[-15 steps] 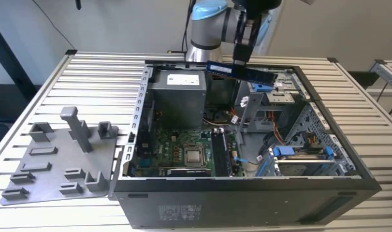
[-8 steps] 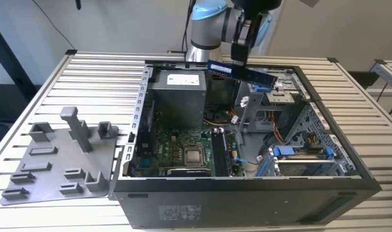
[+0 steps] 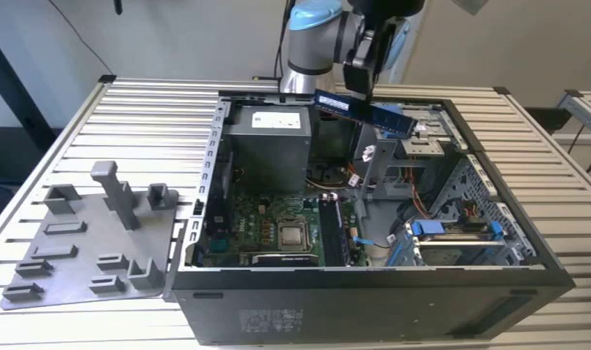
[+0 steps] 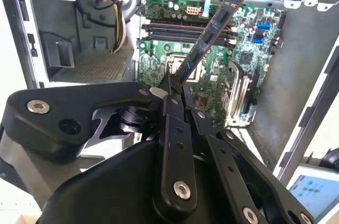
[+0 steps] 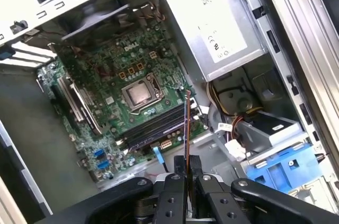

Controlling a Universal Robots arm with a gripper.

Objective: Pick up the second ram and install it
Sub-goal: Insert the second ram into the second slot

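Here the gripper point(image 4: 177, 83) was pinched shut on the middle of the ram point(image 4: 212, 33), tilted over the case's point(image 3: 373, 306) far side; squaring it to the slots point(image 5: 153, 128) seemed key.

the claw point(image 5: 188, 167) pinches the second ram point(image 5: 187, 123) edge-on, holding it above the green motherboard point(image 5: 106, 75), over the dark memory slots point(image 5: 153, 128) beside the bare processor point(image 5: 139, 92); the grey power supply point(image 5: 212, 20) sits nearby.
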